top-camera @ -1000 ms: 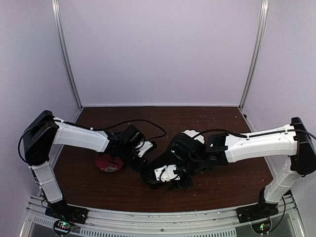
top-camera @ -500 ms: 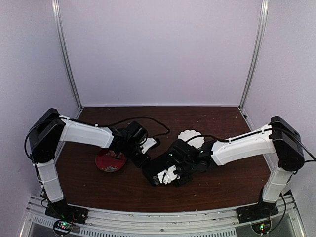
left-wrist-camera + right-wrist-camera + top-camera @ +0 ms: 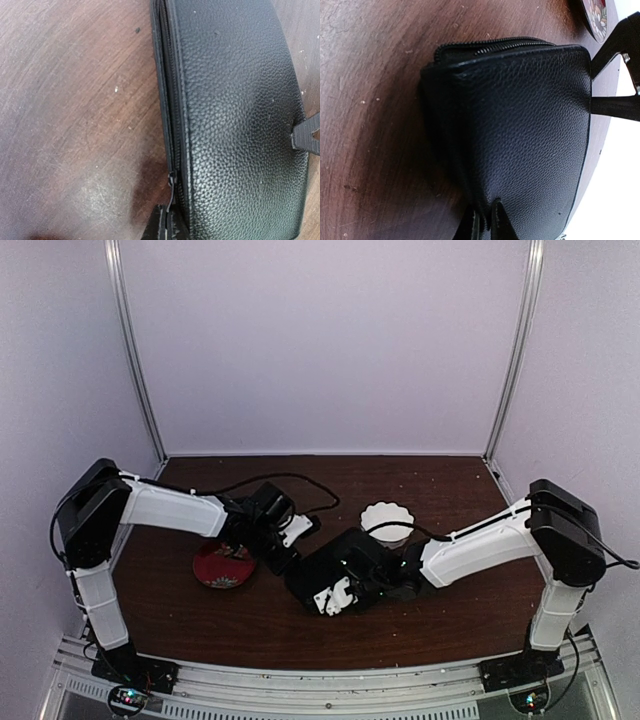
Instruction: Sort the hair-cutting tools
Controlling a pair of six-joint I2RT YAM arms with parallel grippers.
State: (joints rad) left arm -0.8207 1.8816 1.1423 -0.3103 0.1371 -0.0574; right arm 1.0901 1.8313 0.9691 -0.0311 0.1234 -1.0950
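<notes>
The flat black zip case (image 3: 235, 125) lies on the brown table between my two grippers. My left gripper (image 3: 170, 227) is shut on the case's small zip pull (image 3: 171, 187) at one end. My right gripper (image 3: 487, 220) is shut on the edge of the case (image 3: 520, 125) at the opposite end. In the top view the case (image 3: 303, 578) is a dark shape between the left gripper (image 3: 285, 552) and the right gripper (image 3: 324, 600). The zip looks open along the side that shows. The hair-cutting tools are hidden from every view.
A red flowered plate (image 3: 222, 566) sits just left of the case, under the left wrist; its rim (image 3: 595, 15) shows in the right wrist view. A white scalloped bowl (image 3: 388, 520) stands behind the right wrist. Black cables trail behind both wrists.
My right gripper has closed on the case's edge after standing wide open. The right arm has drawn left and lower, uncovering the white bowl. The left gripper has barely moved.
</notes>
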